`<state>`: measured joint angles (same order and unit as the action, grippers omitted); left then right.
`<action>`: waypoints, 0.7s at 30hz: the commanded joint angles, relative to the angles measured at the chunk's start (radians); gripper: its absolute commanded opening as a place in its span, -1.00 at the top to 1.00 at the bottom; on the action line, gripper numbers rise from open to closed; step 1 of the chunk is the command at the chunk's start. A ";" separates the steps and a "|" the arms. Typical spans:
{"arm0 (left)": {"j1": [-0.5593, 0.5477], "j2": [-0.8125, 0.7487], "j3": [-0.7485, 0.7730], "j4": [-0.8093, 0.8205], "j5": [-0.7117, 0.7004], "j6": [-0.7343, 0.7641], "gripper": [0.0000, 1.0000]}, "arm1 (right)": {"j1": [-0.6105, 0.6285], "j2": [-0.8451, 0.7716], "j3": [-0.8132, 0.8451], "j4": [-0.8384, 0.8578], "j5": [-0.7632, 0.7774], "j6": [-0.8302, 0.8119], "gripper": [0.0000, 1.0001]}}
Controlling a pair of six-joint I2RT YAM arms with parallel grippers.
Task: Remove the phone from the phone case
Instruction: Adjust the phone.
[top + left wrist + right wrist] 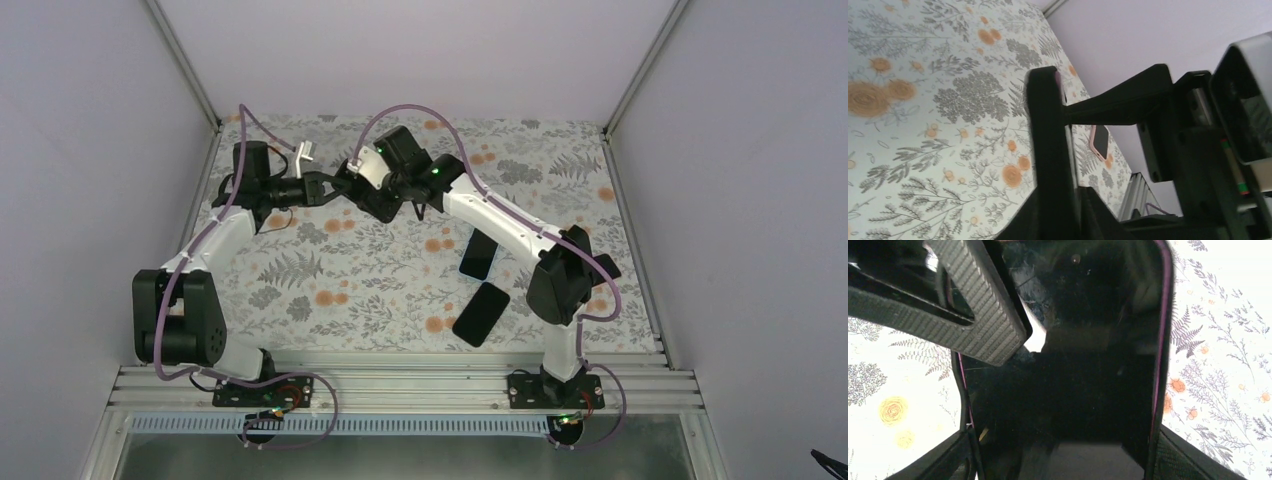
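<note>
A phone with a dark screen [1068,365] sits in a black phone case with a purple rim [1164,340]. It is held up off the table at the back middle [368,200]. My right gripper [1060,460] is shut across the case's width, one finger on each long side. My left gripper [325,187] comes in from the left. One ribbed finger [975,315] lies over the screen's top left corner. In the left wrist view the cased phone [1048,145] stands edge-on between my left gripper's [1065,200] jaws, which press on both its faces.
Two more dark phones lie on the floral cloth to the right, one [478,256] beside my right forearm and one [481,313] nearer the front rail. A third shows a pink case [1099,141] in the left wrist view. Grey walls close in the back and sides.
</note>
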<state>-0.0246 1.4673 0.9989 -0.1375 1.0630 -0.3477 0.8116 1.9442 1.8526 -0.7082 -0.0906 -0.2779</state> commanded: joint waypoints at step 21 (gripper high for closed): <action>-0.004 -0.205 0.163 -0.494 0.119 0.685 0.95 | -0.097 -0.299 -0.141 -0.177 -0.508 -0.041 -0.99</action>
<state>-0.0288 1.3151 1.1057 -0.4927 1.0660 0.0929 0.7517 1.6806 1.7557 -0.7971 -0.4274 -0.2607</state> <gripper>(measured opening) 0.093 0.993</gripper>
